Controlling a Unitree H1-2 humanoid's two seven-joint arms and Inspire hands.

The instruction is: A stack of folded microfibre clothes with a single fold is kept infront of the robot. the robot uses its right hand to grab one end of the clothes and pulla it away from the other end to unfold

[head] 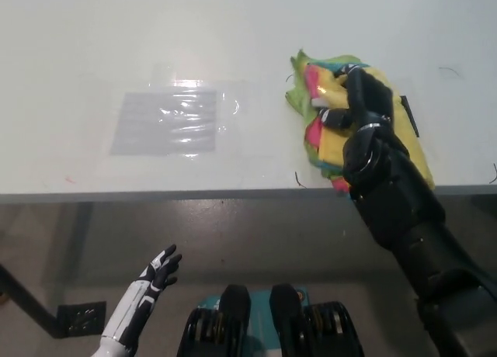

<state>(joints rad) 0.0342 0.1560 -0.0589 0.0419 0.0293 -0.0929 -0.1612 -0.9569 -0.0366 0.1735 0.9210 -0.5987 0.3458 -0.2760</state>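
A white table [116,46] is seen from steeply above, its near edge running across the middle of the view. On the right part of the table, close to the near edge, a stack of cloths [330,136] is lying, with yellow on top and pink, green and blue layers showing at its left side. The stack is bunched and rumpled along that left side, and a green corner [297,97] is sticking out toward the far left.

The black right hand [359,101] is laid over the middle of the stack, with its fingers [335,118] curled down into the yellow and pink folds, so it appears to be clamped on cloth. Which layer is gripped cannot be told. The black arm [404,217] comes in from the lower right, across the table's near edge.

The white left hand [155,275] is held low at the lower left, below the table, with its fingers apart and nothing in it. A clear plastic sheet [167,123] is lying flat on the table, well to the left of the stack.

As a judgement, the grasp is made, but no cloth is opened out yet. The pull away from the fold is left to be done.
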